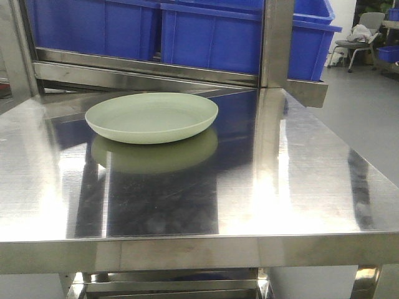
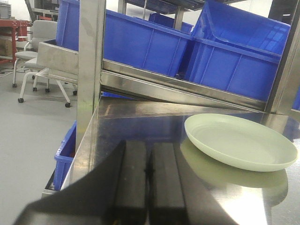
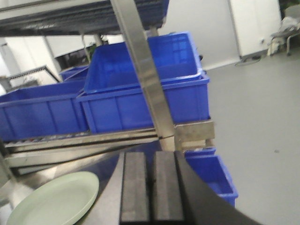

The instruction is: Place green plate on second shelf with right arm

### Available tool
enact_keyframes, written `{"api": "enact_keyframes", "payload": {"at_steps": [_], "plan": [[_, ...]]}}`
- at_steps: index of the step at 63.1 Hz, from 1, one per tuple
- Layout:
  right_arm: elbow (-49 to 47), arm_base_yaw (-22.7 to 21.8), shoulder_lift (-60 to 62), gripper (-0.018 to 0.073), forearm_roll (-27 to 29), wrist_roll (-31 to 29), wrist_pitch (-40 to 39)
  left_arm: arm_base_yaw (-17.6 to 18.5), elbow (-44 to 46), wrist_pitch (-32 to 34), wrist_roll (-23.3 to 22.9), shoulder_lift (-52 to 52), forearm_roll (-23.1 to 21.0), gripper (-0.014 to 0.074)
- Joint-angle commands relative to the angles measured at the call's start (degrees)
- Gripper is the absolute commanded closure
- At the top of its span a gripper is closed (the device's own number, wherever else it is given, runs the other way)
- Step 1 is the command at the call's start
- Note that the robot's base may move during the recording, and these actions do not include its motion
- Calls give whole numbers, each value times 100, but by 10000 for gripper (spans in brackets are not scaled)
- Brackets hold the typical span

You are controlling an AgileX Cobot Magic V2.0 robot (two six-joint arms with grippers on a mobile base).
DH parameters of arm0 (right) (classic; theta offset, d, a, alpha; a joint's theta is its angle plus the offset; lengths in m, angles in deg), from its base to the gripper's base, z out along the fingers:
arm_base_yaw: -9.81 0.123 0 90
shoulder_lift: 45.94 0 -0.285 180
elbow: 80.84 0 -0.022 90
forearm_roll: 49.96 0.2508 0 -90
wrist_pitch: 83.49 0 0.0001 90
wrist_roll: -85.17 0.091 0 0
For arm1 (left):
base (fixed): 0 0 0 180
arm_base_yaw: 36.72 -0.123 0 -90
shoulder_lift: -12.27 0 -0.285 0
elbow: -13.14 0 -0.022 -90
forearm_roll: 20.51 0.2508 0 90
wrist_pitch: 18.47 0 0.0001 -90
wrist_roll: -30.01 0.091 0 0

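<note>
The green plate (image 1: 151,117) lies flat and upright on the polished steel bench (image 1: 262,187), toward its rear left in the front view, its pale reflection showing in the metal just below it. Nothing touches the plate. Behind it, on a raised steel rail, stands a row of blue bins (image 1: 212,37), and a steel upright (image 1: 276,43) rises at the back right of the bench.

In the left wrist view, the left claw (image 2: 150,150) is clenched, its dark pads pressed together on nothing, with the plate (image 2: 241,147) off to its right and apart from it. In the right wrist view, the right claw (image 3: 151,157) is likewise clenched and empty-handed, the plate (image 3: 54,199) lying to its lower left. An office chair (image 2: 37,51) stands on the grey floor (image 2: 28,140) beyond the bench.
</note>
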Motion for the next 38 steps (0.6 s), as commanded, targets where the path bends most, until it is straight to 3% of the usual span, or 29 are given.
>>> {"api": "enact_keyframes", "payload": {"at_steps": [1,18,31,38], "plan": [[-534,237,-881,510,-98,5,-247,17,-234,511,-19,93,-47,466],[-1311,941,-3556,510,-85,21,-785,17,-234,511,-19,93,-47,466],[-1523,1086,-4878,510,-72,90,-2983,17,-234,511,-19,93,-47,466],[-1820,1346,-5718,510,-799,92,-3770,17,-234,511,-19,93,-47,466]]}}
